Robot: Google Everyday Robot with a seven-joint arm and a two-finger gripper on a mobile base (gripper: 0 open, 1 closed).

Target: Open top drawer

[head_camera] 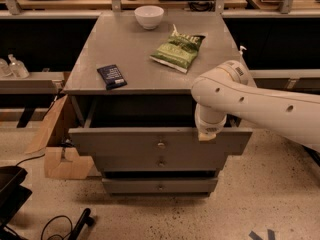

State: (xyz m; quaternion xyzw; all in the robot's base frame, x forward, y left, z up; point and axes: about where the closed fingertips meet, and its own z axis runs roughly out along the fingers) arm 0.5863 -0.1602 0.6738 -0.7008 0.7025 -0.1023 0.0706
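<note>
The top drawer [125, 143] is the widest grey front with a small round metal knob [161, 144]. It stands pulled well out from the grey cabinet [145, 59], with a dark gap showing behind its front. My gripper [207, 134] hangs from the white arm [260, 106] and sits at the drawer front's top edge, right of the knob. The two narrower drawer fronts [160, 163] below stay in.
On the cabinet top lie a white bowl [149, 16], a green snack bag [178, 49] and a dark blue packet [111, 76]. A cardboard box [57, 139] stands left of the cabinet. Cables and a black object [12, 194] lie on the floor at lower left.
</note>
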